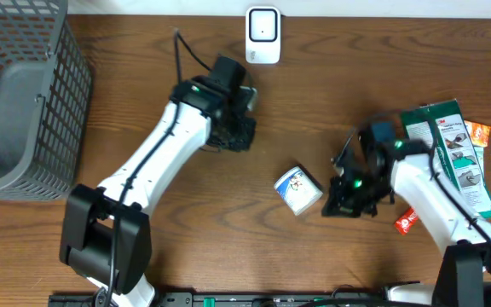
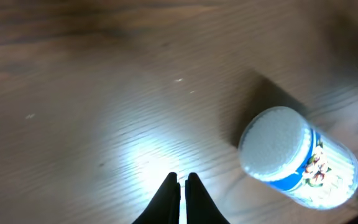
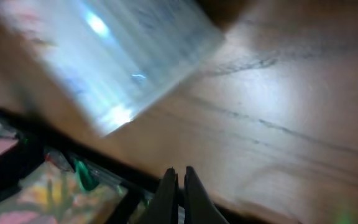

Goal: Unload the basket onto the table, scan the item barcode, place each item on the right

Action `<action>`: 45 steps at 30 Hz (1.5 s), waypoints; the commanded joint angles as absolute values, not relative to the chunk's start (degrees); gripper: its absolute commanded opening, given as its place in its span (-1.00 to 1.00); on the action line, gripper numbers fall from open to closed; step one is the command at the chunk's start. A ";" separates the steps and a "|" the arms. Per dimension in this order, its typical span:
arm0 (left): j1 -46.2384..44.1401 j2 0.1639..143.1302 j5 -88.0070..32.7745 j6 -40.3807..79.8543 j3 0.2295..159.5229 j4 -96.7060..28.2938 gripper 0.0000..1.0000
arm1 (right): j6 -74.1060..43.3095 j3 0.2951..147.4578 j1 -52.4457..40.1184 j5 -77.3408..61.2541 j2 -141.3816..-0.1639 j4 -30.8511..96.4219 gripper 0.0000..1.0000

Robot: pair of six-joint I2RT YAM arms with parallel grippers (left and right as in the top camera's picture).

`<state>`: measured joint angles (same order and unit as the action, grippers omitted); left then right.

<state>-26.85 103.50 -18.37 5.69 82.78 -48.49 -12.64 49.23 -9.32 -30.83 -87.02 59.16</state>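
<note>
Looking down from overhead, we see the round container point(image 1: 298, 189) lying on its side on the wooden worktop point(image 1: 126, 102), between the two arms and held by neither. It has a white end and a blue-and-white label with a small picture on it. We cannot make out a barcode in any view.

The left pincer point(image 2: 180, 186) has its fingers pressed together with nothing between them. It hangs over bare wood, and the container shows to the right in its wrist view. From above, this pincer sits up and to the left of the container, closer to the white scanner point(image 1: 262, 35) standing at the far edge.

The right pincer point(image 3: 178, 185) is likewise closed on nothing. It is near the container's right side, and the container fills the upper left of its wrist view as a blur.

Behind the right arm lie a green-and-white packet point(image 1: 450, 149), an orange packet point(image 1: 480, 132) and a small red item point(image 1: 406, 223). A grey mesh basket point(image 1: 20, 94) stands at the worktop's far left corner.
</note>
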 commanded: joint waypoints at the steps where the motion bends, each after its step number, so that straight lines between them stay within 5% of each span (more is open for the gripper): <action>1: -28.71 103.74 -19.73 4.99 80.27 -46.28 -0.85 | -20.93 45.36 -11.27 -31.35 -85.80 54.46 -0.97; 12: -33.67 103.77 -20.36 4.95 75.85 -36.10 -0.85 | -27.79 41.71 -13.23 -31.40 -85.78 44.21 -0.97; 45: -37.47 109.10 -16.75 3.42 75.85 -36.03 -0.85 | -31.70 43.70 -13.17 -41.91 -85.76 33.34 -0.97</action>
<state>-37.19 109.12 -17.89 4.56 76.27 -36.12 -31.09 41.91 -12.84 -38.76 -86.72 34.30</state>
